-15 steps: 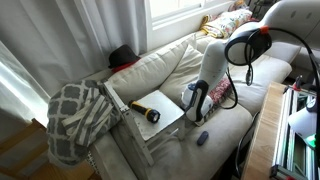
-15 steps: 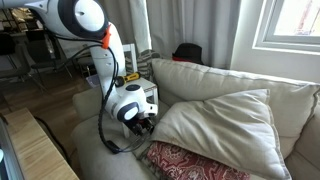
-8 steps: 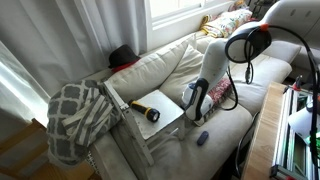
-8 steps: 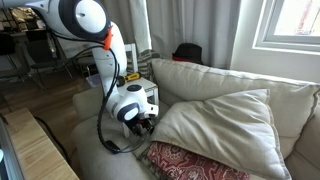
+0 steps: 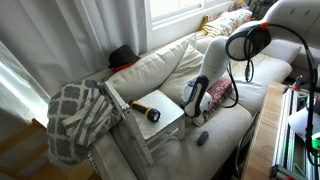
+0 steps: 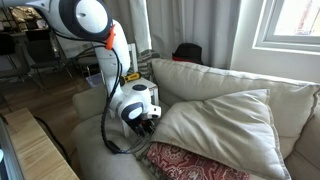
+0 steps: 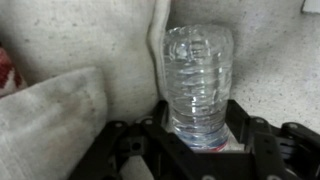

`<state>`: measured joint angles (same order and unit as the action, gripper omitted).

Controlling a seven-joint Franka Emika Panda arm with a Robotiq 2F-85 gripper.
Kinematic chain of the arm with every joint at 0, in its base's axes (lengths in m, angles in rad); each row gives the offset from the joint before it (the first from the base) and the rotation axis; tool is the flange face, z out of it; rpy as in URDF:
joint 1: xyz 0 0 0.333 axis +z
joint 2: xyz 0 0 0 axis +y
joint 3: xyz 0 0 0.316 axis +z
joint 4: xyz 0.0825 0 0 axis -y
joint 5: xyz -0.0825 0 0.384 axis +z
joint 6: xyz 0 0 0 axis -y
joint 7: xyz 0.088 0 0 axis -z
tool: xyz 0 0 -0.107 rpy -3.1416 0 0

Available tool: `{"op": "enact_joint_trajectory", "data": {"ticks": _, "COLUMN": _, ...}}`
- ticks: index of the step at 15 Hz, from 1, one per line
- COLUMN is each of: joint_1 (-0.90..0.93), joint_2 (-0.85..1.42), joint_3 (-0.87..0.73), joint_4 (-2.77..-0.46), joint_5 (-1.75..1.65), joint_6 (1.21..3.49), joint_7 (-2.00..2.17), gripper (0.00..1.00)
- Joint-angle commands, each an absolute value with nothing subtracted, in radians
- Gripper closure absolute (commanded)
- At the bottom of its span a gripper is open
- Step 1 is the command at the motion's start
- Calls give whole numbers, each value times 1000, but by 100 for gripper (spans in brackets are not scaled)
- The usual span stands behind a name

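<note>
The gripper [image 7: 197, 125] is closed on a clear plastic bottle [image 7: 198, 75], one finger on each side of its ribbed body, probably because the ribs stop the smooth plastic from slipping. The bottle points away from the wrist toward the beige sofa [image 7: 270, 70], beside a grey cushion [image 7: 55, 115]. In an exterior view the white arm [image 5: 210, 70] reaches low over the seat, next to a white board [image 5: 168, 124] that gives a yellow torch [image 5: 146, 112] a flat place to lie
</note>
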<state>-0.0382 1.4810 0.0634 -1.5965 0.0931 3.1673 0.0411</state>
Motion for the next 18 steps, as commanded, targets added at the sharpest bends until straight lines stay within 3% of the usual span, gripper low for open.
{"op": "enact_joint_trajectory", "data": {"ticks": 1, "joint_1": -53, "joint_2": 1519, "joint_3": 65, "joint_4": -1557, "joint_5": 71, "joint_6": 3118, "joint_7": 26, "gripper": 10}}
{"op": "enact_joint_trajectory", "data": {"ticks": 2, "joint_1": -55, "joint_2": 1515, "joint_3": 70, "joint_4": -1561, "joint_5": 67, "joint_6": 3114, "joint_7": 21, "gripper": 1}}
{"op": "enact_joint_trajectory", "data": {"ticks": 3, "joint_1": -57, "joint_2": 1510, "joint_3": 75, "joint_4": -1567, "joint_5": 59, "joint_6": 3109, "joint_7": 12, "gripper": 6}}
{"op": "enact_joint_trajectory", "data": {"ticks": 4, "joint_1": -59, "joint_2": 1509, "joint_3": 80, "joint_4": -1567, "joint_5": 54, "joint_6": 3104, "joint_7": 6, "gripper": 38}}
{"op": "enact_joint_trajectory", "data": {"ticks": 6, "joint_1": -63, "joint_2": 1509, "joint_3": 83, "joint_4": -1566, "joint_5": 46, "joint_6": 3098, "joint_7": -7, "gripper": 35}}
{"op": "enact_joint_trajectory", "data": {"ticks": 7, "joint_1": -68, "joint_2": 1510, "joint_3": 86, "joint_4": -1566, "joint_5": 43, "joint_6": 3090, "joint_7": -14, "gripper": 41}}
{"op": "enact_joint_trajectory", "data": {"ticks": 9, "joint_1": -80, "joint_2": 1514, "joint_3": 93, "joint_4": -1561, "joint_5": 38, "joint_6": 3078, "joint_7": -27, "gripper": 14}}
{"op": "enact_joint_trajectory", "data": {"ticks": 11, "joint_1": -94, "joint_2": 1513, "joint_3": 107, "joint_4": -1561, "joint_5": 31, "joint_6": 3061, "joint_7": -46, "gripper": 3}}
{"op": "enact_joint_trajectory", "data": {"ticks": 18, "joint_1": -218, "joint_2": 1508, "joint_3": 207, "joint_4": -1575, "joint_5": -16, "joint_6": 2991, "joint_7": -189, "gripper": 0}}
